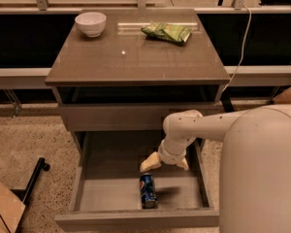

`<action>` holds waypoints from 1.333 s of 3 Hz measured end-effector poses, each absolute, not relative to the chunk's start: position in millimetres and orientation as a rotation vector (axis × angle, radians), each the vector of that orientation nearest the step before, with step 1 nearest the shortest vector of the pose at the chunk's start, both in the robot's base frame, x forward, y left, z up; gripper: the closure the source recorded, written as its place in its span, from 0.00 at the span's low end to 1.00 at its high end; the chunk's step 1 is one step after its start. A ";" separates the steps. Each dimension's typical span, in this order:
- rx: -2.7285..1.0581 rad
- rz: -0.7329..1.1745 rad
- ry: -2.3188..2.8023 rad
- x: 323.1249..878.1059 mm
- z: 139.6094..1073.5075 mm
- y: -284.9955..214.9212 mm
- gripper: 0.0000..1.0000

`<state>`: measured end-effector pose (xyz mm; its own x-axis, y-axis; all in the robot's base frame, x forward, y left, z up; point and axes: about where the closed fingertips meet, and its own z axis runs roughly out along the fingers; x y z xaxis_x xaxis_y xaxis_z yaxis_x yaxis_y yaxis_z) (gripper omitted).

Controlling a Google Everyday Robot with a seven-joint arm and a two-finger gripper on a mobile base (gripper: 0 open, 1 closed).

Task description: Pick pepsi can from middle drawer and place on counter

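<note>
While the middle drawer (102,191) is standing pulled out, the gripper (164,166) is hanging inside it over the bare floor, its two tan fingers (149,163) spreading wide and gripping nothing. The pepsi can (147,191) is lying on the drawer floor just in front of the fingertips, touching neither. Well beyond the fingers, up on the counter (136,62), a white bowl (90,23) and a green snack bag (166,32) are sitting apart.
</note>
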<state>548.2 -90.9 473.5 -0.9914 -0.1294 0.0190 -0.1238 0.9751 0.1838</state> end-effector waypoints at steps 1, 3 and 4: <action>0.174 -0.362 -3.003 549.1 440.4 -62.1 0.00; 0.132 -0.379 -2.870 534.4 387.1 -38.5 0.00; 0.092 -0.348 -2.814 519.2 364.3 -39.5 0.18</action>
<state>519.2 -39.5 364.3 -0.9520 -0.0994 0.2896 -0.0258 0.9685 0.2476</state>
